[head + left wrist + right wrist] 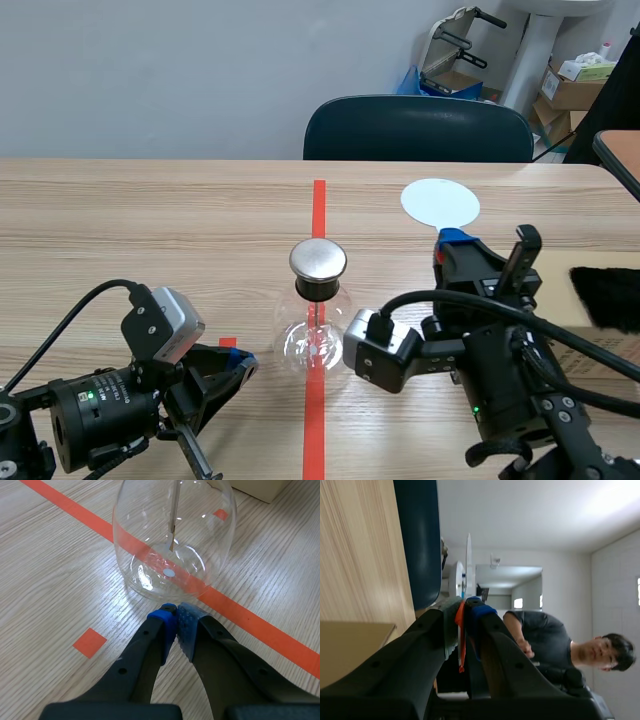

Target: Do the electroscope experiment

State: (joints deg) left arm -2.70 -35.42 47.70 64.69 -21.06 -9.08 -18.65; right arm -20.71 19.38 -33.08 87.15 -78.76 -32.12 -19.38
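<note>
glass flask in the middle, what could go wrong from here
The shut left gripper sits close to the round clear glass flask; a forward nudge could tip it. The right gripper pinches the thin white round disc by a slim orange handle; it might slip or hit the silver metal cap.

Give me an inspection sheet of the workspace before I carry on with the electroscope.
Surface: wooden table, orange-red tape marks.
Job's things: electroscope upright on the tape line; white disc beyond it.
Clutter: black fur on a tan box.
Grippers: left gripper shut on nothing, just short of the glass; right gripper shut on the disc.
Cables: black cables loop over both arms.
Surroundings: chair across the table, cardboard boxes behind, a person.
</note>
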